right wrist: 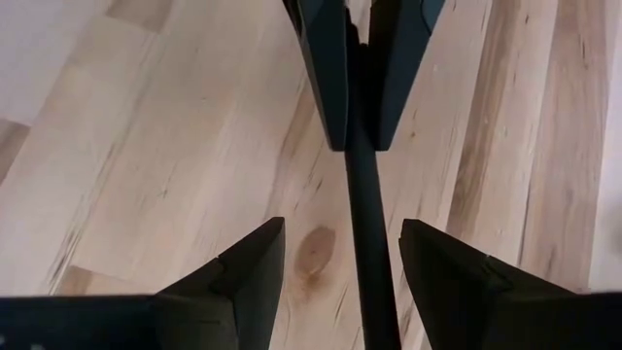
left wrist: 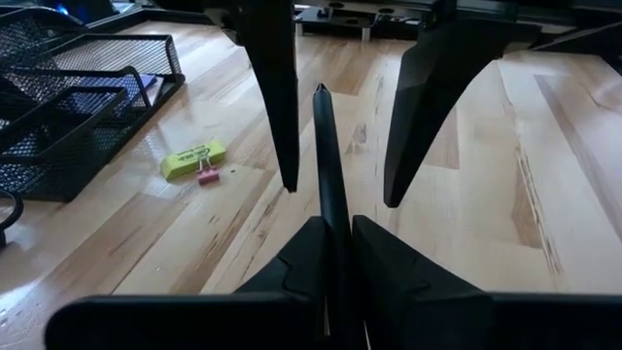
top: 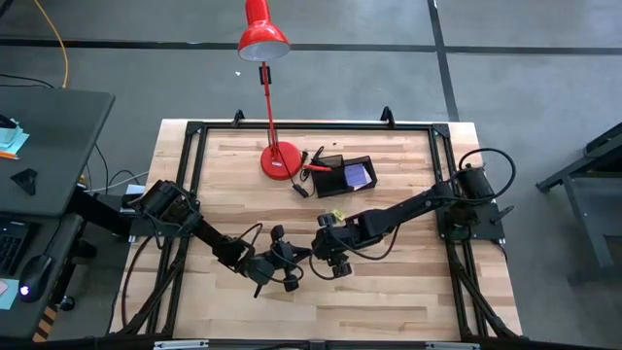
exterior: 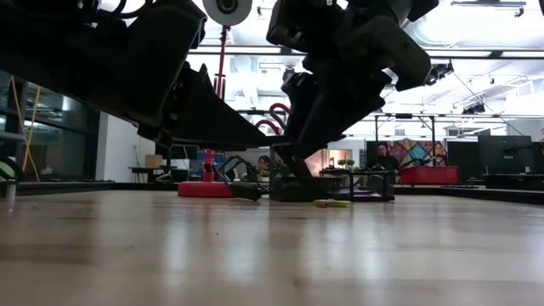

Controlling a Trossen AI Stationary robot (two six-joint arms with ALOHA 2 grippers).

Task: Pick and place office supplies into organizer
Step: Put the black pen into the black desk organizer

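Now left end effector (left wrist: pixel 335 248) pinches slim matte-blk pen (left wrist: pixel 328 146).

Overhead, table-level, 2 close wrist views

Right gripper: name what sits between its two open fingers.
A dark pen, held by the shut left gripper, runs between the right gripper's fingers untouched; shown in the right wrist view.

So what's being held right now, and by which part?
The left gripper is shut on a dark pen near one end; the right gripper stands open around its free end, not gripping.
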